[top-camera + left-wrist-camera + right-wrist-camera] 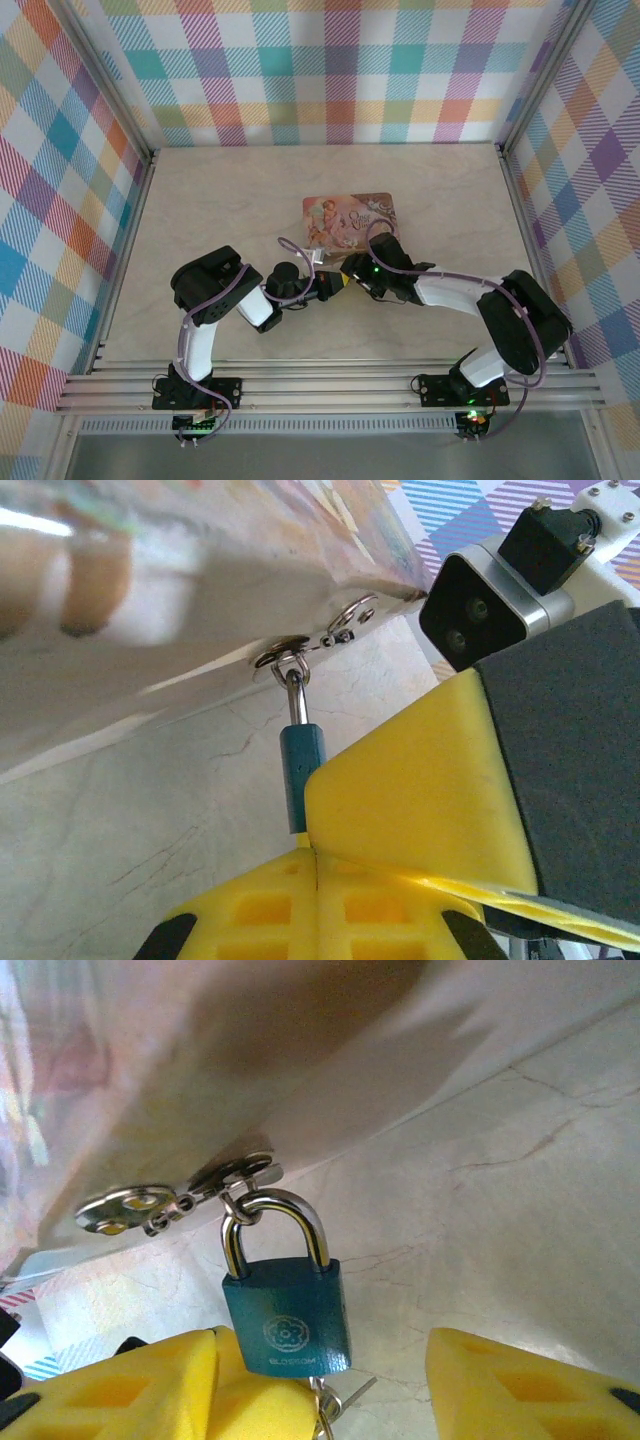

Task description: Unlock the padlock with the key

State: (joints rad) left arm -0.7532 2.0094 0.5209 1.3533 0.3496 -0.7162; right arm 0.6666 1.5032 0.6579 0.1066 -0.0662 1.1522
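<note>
Padlock (287, 1315), teal, shackle closed, hangs from the clasp on the near side of the pink tin (350, 218). Small bit of key (335, 1402) metal shows under it. Left fingers (260, 910) clenched at its base, what they pinch is hidden. Right fingers (530, 1385) released, spread either side.

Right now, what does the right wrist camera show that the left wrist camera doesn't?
Right wrist gives the padlock face-on, emblem readable, its shackle arch, and a metal ring beneath. Left wrist gives the padlock edge-on plus the other arm's camera. Shared: padlock hooked to the hasp of the tin, yellow fingers, marbled table.
</note>
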